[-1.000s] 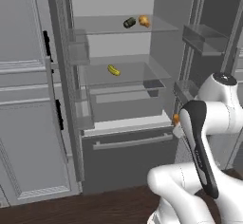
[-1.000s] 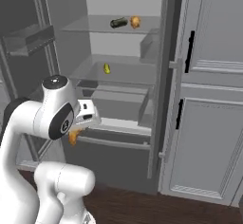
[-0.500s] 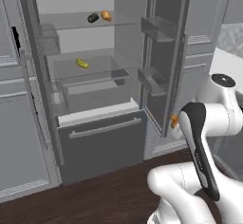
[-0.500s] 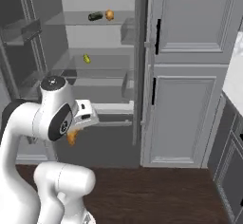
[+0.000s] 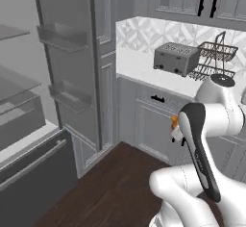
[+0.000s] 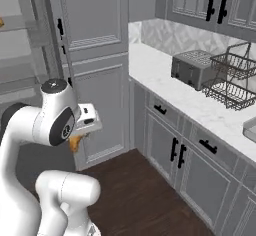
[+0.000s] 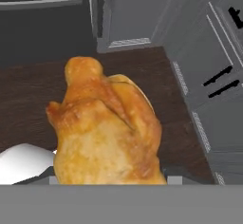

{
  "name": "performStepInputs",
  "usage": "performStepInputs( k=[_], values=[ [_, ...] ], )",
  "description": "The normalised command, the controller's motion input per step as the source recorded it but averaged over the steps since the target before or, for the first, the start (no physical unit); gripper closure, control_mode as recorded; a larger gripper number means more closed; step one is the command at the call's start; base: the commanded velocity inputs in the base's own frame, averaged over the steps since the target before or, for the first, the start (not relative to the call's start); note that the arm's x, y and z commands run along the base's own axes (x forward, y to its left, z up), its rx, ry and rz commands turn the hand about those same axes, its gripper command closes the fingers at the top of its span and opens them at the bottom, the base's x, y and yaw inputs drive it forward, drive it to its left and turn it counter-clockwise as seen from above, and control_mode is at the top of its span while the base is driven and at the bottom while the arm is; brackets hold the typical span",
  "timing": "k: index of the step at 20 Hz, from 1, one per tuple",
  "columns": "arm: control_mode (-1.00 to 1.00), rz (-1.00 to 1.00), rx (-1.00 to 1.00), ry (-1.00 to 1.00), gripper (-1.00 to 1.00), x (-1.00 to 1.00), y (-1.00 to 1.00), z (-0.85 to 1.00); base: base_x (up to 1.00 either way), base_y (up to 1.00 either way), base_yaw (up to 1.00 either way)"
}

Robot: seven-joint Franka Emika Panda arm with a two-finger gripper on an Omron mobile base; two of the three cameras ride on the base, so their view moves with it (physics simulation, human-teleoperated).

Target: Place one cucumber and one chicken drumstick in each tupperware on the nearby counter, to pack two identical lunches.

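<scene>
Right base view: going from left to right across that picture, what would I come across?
Robot arm → chicken drumstick under its hand → tall grey cabinet door → toaster on the counter → wire basket rack → tupperware at the right edge.

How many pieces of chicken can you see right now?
1. A chicken drumstick sits in the pincer, held low beside the robot's body above the dark wood floor. Others may be out of sight elsewhere.
</scene>
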Motion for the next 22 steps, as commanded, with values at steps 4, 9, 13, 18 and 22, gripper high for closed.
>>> performStepInputs(
  k=[4, 9, 13, 18, 22],
  values=[
    [1.00, 0.00, 0.00, 0.00, 1.00, 0.00, 0.00, 0.00, 0.21, -0.43, -0.76],
    [1.00, 0.00, 0.00, 0.00, 1.00, 0.00, 0.00, 0.00, 0.59, -0.39, -0.64],
    [1.00, 0.00, 0.00, 0.00, 1.00, 0.00, 0.00, 0.00, 0.73, -0.34, -0.54],
    [1.00, 0.00, 0.00, 0.00, 1.00, 0.00, 0.00, 0.00, 0.95, -0.46, -0.41],
    [1.00, 0.00, 0.00, 0.00, 1.00, 0.00, 0.00, 0.00, 0.85, 0.00, -0.48]
  ],
)
